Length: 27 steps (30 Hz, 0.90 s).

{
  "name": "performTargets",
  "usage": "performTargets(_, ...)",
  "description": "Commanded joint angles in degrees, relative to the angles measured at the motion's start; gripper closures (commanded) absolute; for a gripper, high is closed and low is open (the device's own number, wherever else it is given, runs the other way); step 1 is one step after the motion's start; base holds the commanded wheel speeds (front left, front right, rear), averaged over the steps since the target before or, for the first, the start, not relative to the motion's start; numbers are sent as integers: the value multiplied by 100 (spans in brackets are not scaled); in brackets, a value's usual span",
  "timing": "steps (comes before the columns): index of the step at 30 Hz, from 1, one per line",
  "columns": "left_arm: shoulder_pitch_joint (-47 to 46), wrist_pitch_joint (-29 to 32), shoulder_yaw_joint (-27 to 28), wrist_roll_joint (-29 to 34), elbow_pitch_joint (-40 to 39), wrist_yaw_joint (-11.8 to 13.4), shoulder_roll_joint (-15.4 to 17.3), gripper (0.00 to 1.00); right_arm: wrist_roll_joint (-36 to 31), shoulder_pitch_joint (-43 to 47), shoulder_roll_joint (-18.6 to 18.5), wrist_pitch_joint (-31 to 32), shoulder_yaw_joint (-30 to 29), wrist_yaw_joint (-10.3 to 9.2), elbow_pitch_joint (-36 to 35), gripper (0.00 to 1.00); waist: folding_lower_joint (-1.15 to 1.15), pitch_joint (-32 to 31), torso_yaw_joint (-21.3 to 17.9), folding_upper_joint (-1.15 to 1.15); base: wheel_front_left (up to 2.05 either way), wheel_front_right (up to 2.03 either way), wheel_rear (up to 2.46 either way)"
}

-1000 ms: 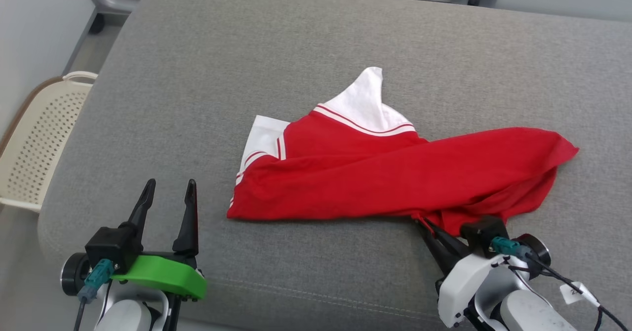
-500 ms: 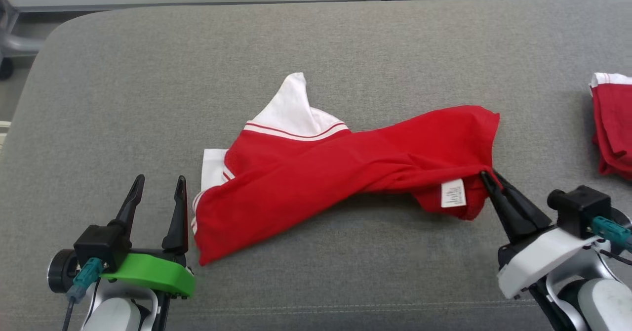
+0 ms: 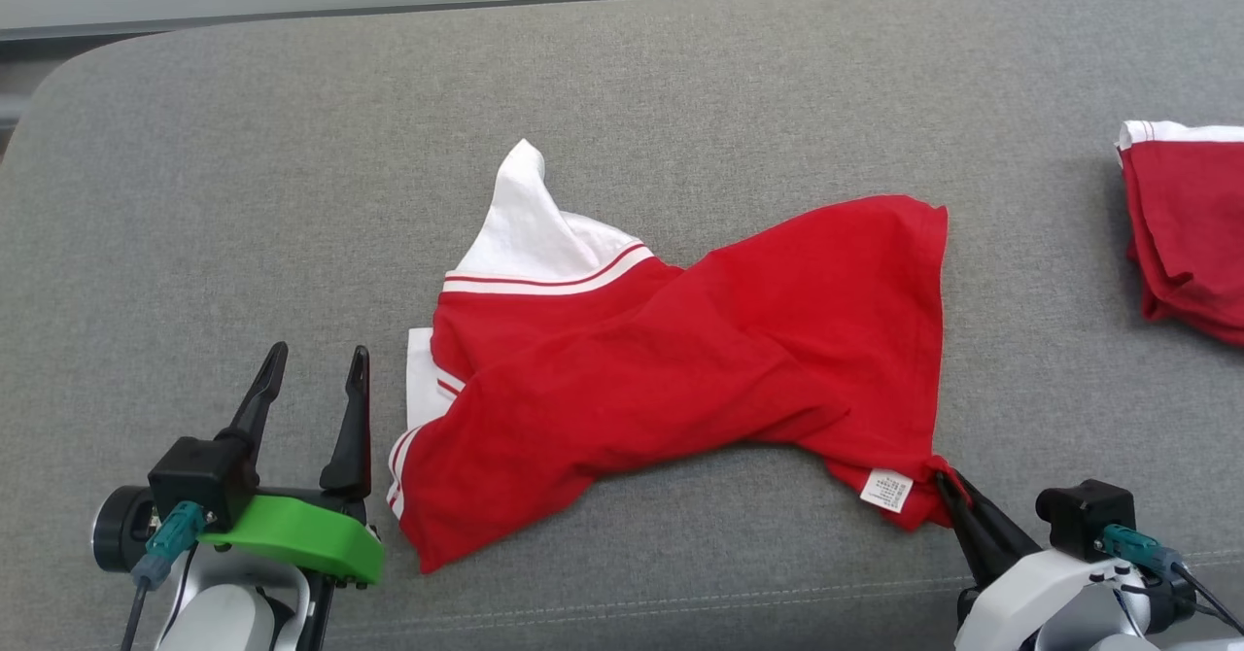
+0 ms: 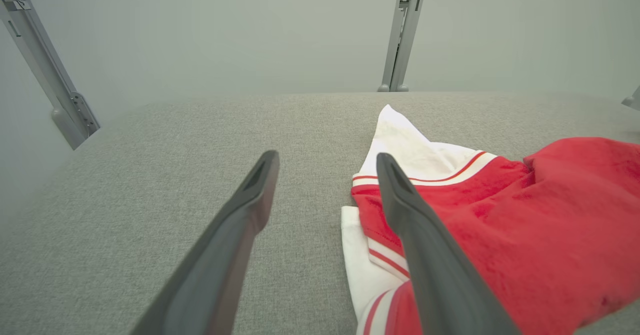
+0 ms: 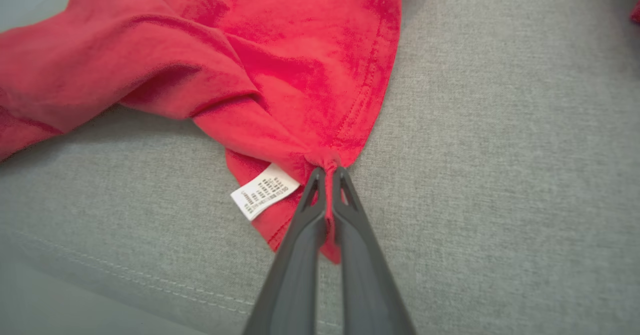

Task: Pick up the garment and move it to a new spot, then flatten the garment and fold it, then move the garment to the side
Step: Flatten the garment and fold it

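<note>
A red garment (image 3: 680, 359) with white sleeves and red-striped trim lies crumpled across the middle of the grey cushion (image 3: 292, 146). My right gripper (image 3: 943, 481) is shut on its lower right corner, beside a white care label (image 3: 886, 489); the right wrist view shows the red fabric (image 5: 300, 75) pinched between the two fingertips (image 5: 327, 172). My left gripper (image 3: 316, 355) stands open at the lower left, just left of the garment's white sleeve edge, with nothing between its fingers. In the left wrist view the garment (image 4: 500, 225) lies behind and to the right of the right-hand finger (image 4: 400, 200).
A second red garment (image 3: 1186, 223), folded, lies at the cushion's right edge. A seam runs along the cushion's front edge (image 3: 680, 612). Grey wall panels and metal posts (image 4: 402, 30) stand behind the cushion.
The head camera has turned to the right. My right gripper has pulled the garment's corner toward the cushion's front edge, spreading the red fabric wider. The left gripper stays open.
</note>
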Motion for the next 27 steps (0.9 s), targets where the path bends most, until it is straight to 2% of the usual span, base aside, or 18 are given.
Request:
performTargets(1, -103, 17, 3, 20, -25, 40, 60, 0, 89, -111, 56, -169, 48, -3, 162, 0, 0, 5, -4, 0, 0, 0, 0)
performTargets(4, -76, 45, 8, 44, -61, 72, 109, 0, 204, -90, 126, -428, 43, -3, 356, 0, 0, -9, -33, 0, 0, 0, 0)
performTargets(7, -23, 60, 31, 37, -108, 103, 147, 0, 265, 10, 137, -664, -52, -3, 262, 0, 0, -33, -75, 0, 0, 0, 0)
performTargets(14, 94, 34, 165, 39, -232, 283, 251, 0, 314, 43, 211, -986, -330, -3, -646, 0, 0, -156, -221, 0, 0, 0, 0)
performTargets(22, 195, 19, 243, 112, -445, 554, 257, 0, -381, -283, 729, -1057, -1136, -2, -1220, 0, 0, -425, -256, 0, 0, 0, 0)
performTargets(27, 308, -3, 229, 139, -569, 638, 273, 0, -808, -358, 1024, -925, -1229, -2, -1270, 0, 0, -625, -149, 0, 0, 0, 0)
